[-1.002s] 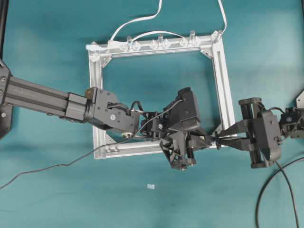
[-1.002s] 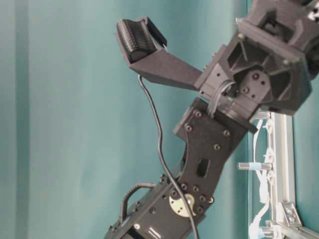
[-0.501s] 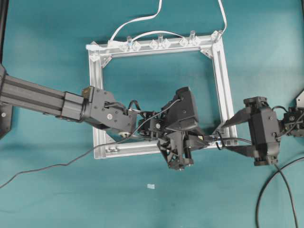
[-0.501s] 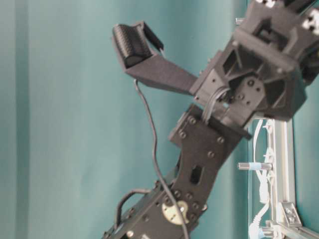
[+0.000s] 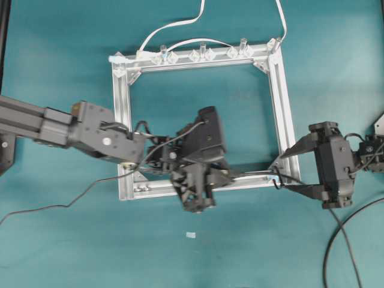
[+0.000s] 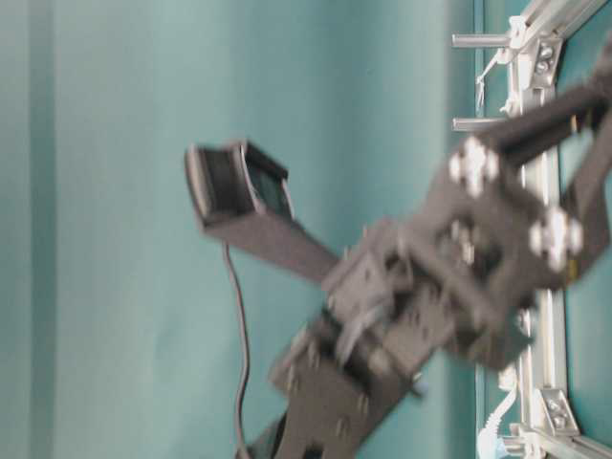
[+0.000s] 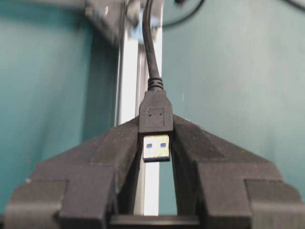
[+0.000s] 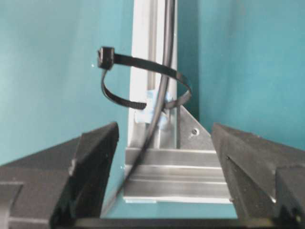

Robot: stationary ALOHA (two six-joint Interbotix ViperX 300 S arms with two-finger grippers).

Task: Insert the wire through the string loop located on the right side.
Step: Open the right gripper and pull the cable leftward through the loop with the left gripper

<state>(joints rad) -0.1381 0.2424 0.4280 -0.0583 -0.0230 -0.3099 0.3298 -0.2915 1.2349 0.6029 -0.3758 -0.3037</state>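
Observation:
The wire's black plug [image 7: 156,114], with its silvery tip, is pinched between my left gripper's [image 7: 156,130] fingers. From there the wire [image 5: 252,173] runs right along the near rail of the silver frame [image 5: 282,102] and passes through the string loop [image 5: 276,178] at the near right corner. In the right wrist view the wire [image 8: 167,57] threads the black loop [image 8: 143,64] and drops toward the lower left. My right gripper [image 5: 284,171] stands open around that corner, its jaws wide apart, and the gripper [image 8: 164,131] touches nothing. My left gripper [image 5: 230,174] sits over the near rail.
A white flat cable [image 5: 174,25] runs through clear clips [image 5: 203,55] on the far rail. A thick black cable [image 5: 329,252] curves at the near right. The left arm's thin camera cable [image 5: 60,205] trails to the near left. A white scrap [image 5: 190,235] lies in front.
My right gripper has opened and let go of the wire. My left arm has drawn back to the left with the plug, pulling wire through the loop.

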